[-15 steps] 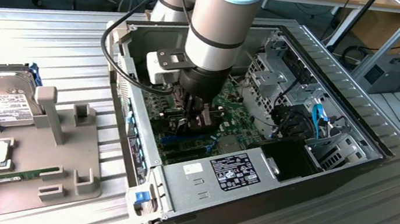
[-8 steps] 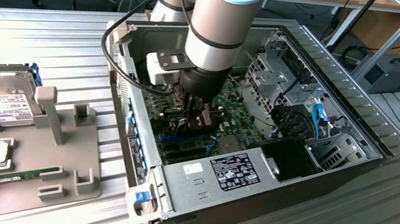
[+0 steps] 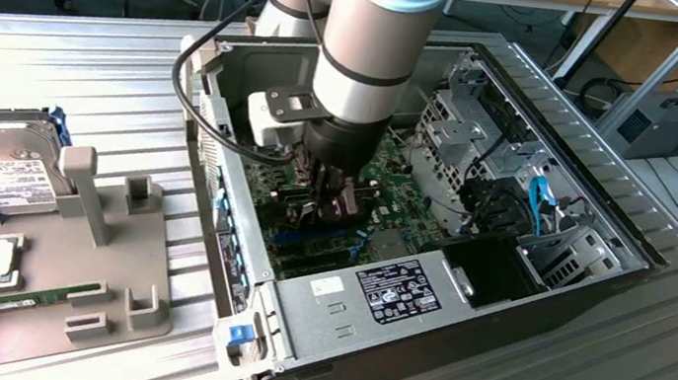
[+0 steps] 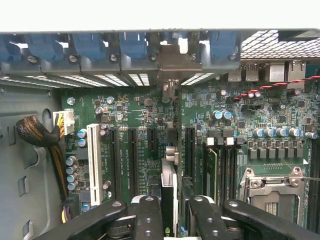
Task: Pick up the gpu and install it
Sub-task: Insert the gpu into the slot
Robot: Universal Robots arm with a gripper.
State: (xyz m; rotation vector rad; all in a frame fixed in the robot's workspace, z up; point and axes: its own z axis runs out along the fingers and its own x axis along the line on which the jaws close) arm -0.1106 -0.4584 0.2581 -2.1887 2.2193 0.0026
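No legible text on labels

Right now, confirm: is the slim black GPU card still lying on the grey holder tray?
No. The gripper holds the GPU edge-on inside the case, above the motherboard.

Ribbed dull-metal table (image 3: 90,65), matt green motherboard (image 4: 145,125), seemingly matt black plastic gripper (image 4: 170,210).

The gpu (image 4: 169,192) shows edge-on between the gripper (image 4: 170,212) fingers, its lower part cut off by the frame's bottom edge and its faces hidden. In the exterior view, the arm (image 3: 366,44) hides the grasp, and the label (image 3: 398,293) print on the power supply is too small to read.
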